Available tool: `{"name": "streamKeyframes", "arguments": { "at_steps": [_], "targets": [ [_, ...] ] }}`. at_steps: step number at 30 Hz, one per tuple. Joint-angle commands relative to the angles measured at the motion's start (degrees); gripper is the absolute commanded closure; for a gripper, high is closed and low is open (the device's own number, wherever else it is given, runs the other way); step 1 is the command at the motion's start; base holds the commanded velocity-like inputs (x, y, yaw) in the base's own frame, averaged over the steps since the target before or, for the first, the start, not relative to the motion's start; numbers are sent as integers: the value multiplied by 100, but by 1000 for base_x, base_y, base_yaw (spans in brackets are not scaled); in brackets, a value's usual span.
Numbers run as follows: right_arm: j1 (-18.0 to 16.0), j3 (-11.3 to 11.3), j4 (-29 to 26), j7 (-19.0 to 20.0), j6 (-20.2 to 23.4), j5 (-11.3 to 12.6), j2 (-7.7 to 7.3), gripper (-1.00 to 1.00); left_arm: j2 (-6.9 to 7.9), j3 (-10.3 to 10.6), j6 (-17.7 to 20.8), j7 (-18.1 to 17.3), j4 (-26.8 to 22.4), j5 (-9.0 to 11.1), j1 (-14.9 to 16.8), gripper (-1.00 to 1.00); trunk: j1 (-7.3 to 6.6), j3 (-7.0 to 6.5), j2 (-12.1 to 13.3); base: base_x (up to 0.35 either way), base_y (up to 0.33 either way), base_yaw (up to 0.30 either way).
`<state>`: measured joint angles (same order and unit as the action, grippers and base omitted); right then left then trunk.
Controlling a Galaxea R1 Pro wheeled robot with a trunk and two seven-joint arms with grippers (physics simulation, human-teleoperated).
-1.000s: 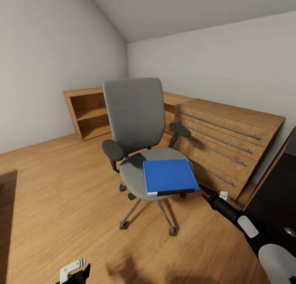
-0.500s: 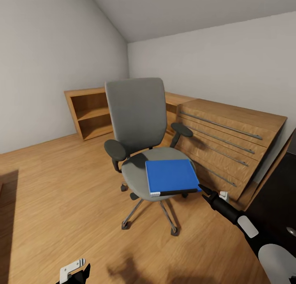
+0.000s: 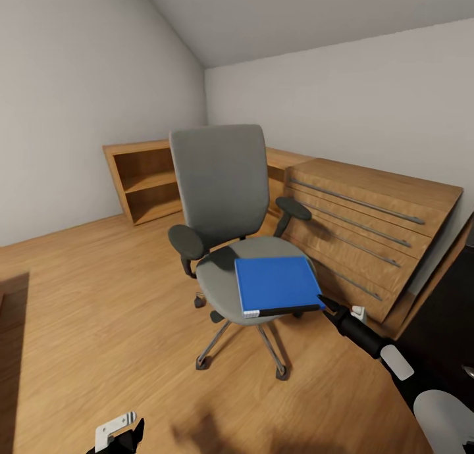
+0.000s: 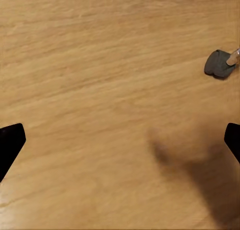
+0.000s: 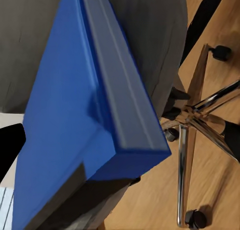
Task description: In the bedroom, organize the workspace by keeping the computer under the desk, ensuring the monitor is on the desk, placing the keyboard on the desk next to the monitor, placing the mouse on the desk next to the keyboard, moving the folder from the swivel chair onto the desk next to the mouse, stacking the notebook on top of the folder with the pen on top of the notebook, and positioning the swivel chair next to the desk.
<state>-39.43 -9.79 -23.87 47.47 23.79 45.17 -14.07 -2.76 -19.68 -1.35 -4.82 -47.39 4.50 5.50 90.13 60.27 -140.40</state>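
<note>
The grey swivel chair (image 3: 220,191) stands in the middle of the wooden floor. The blue folder (image 3: 275,284) lies flat on its seat, dark spine toward me. My right gripper (image 3: 327,304) hovers at the folder's near right corner. In the right wrist view the right gripper (image 5: 120,142) is open, its black fingertips (image 5: 10,147) wide apart, with the folder's corner (image 5: 85,125) between them and untouched as far as I can tell. My left gripper (image 3: 122,434) hangs low over the floor and is open (image 4: 120,140). A black part of the desk (image 3: 441,322) shows at the right edge.
A light wooden drawer unit (image 3: 368,224) stands close behind the chair on the right, and an open wooden shelf (image 3: 141,181) sits against the far wall. The chair's chrome base (image 5: 200,115) and a caster (image 4: 219,64) spread over the floor. Open floor lies to the left.
The whole picture has shifted slightly, so the camera moved. The chair and folder now sit a little further right, nearer my right gripper. Both grippers hold their poses.
</note>
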Motion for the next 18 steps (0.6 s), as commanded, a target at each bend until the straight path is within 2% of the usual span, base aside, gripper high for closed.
{"name": "streamKeyframes", "arguments": {
  "at_steps": [1,18],
  "targets": [
    [-3,-12,4,8,47,35,0,-100,-6,-27,-61,-52,2,45,4,-100,0,5,-2,83,43,0],
    [-3,-15,5,8,47,35,0,-100,-14,-21,-153,-15,2,42,4,-100,0,5,-2,15,8,0]
  ]
}}
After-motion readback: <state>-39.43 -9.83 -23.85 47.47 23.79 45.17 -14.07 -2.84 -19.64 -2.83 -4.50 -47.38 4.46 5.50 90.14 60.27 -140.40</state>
